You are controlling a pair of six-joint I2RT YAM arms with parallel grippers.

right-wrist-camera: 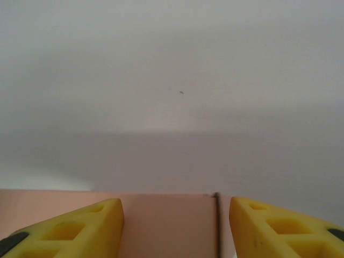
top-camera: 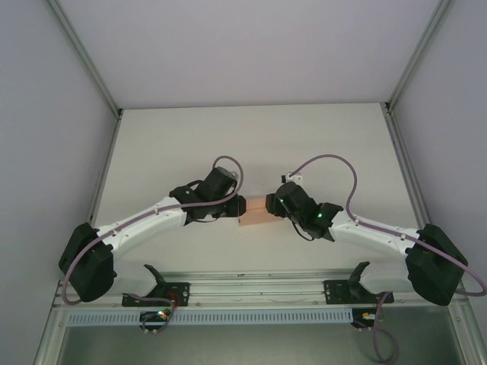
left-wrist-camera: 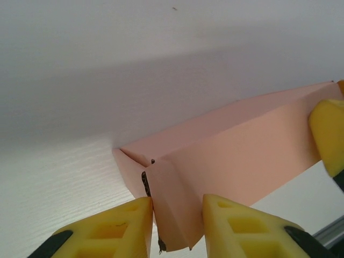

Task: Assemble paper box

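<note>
Left gripper (left-wrist-camera: 177, 203) pinches the box (top-camera: 255, 214) by its end flap, I judge to tuck it shut. Right gripper (right-wrist-camera: 174, 203), spread, straddles the far end, probably bracing it above the desk (top-camera: 251, 144).

**Box (top-camera: 256, 215) held above the table (top-camera: 251, 137), front middle**

The left gripper (top-camera: 237, 205) is at the box's left end, its fingers (left-wrist-camera: 115, 228) pressed on either side of the end flap. The right gripper (top-camera: 274, 207) is at the box's right end, its fingers spread across it.
</note>
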